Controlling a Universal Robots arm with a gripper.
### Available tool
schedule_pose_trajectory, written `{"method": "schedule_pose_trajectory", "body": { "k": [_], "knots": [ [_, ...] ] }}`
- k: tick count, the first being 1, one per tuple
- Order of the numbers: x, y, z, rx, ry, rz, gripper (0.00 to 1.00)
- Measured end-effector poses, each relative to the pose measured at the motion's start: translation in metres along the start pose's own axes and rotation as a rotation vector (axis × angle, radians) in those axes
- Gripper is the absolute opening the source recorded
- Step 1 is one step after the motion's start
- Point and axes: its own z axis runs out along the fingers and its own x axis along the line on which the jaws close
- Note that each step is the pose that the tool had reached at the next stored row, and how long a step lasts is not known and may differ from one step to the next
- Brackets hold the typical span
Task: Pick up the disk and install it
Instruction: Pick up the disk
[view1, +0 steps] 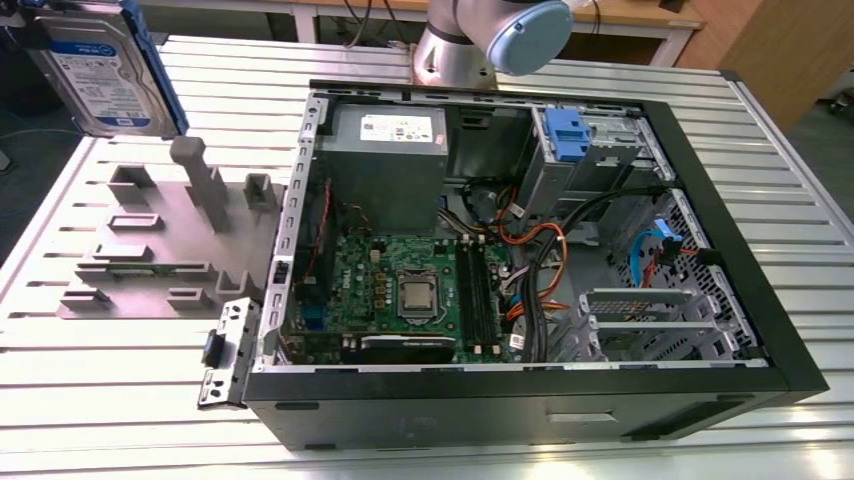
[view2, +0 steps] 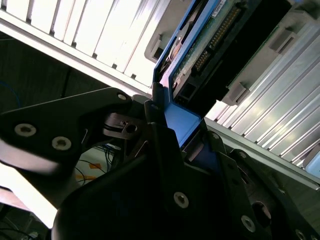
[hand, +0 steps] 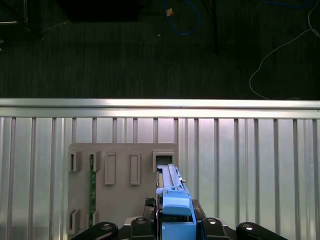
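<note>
So the gripper (hand: 176, 223) is pinching the hard drive (view1: 100, 65) by its blue carrier, over the grey slotted fixture (view1: 154, 255), roughly 10 o'clock from the open PC case (view1: 694, 200).

Bright, even light fills the exterior view; the tabletop (view1: 120, 400) slats gleam and the case (view1: 534, 410) interior lies in soft shadow. In the second wrist view glare whitens the slats behind the disk (view2: 215, 35), and the dark claw (view2: 184, 120) blurs. In the first wrist view the floor (hand: 100, 50) is dim.

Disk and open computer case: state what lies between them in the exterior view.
In the exterior view, the grey slotted holder and bare table slats lie between the raised disk at that view's left and the computer case.
</note>
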Motion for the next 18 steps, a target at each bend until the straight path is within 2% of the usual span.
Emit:
{"method": "schedule_pose_trajectory", "body": {
  "k": [18],
  "knots": [
    [-0.0001, 0.0001, -0.0045, 0.0002, -0.0001, 0.000, 0.37]
  ]
}}
